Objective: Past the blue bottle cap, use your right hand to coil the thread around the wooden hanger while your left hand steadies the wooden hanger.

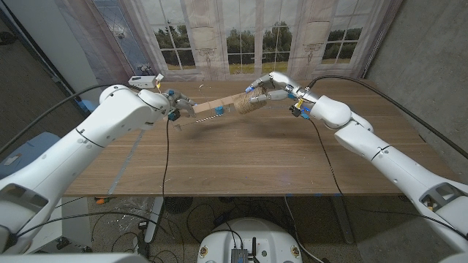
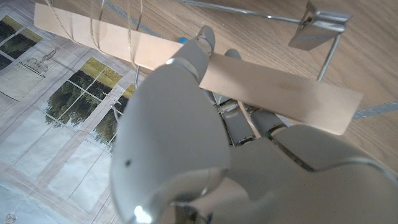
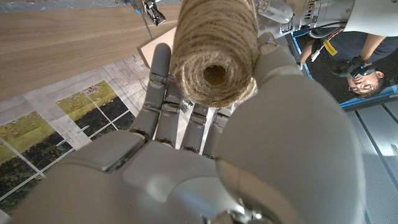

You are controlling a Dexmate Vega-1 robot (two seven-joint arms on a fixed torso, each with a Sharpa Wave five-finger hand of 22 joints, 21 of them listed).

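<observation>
The wooden hanger [image 1: 212,108] is held above the far part of the table, slanting up towards the right. My left hand [image 1: 170,101] grips its left end; in the left wrist view the fingers [image 2: 199,56] wrap the flat bar [image 2: 280,90]. A few turns of thread [image 2: 121,31] circle the bar, and the metal clip [image 2: 320,25] hangs on its wire. My right hand [image 1: 272,88] holds the spool of brown thread [image 1: 247,106] at the hanger's right end. The spool [image 3: 214,50] lies between the fingers [image 3: 158,81] and thumb. A blue speck [image 2: 183,40] peeks over the bar.
A backdrop printed with windows [image 1: 241,44] stands along the table's far edge. Black cables [image 1: 322,146] run from both wrists across the wooden table [image 1: 234,164]. A person [image 3: 364,74] appears in the right wrist view, away from the table.
</observation>
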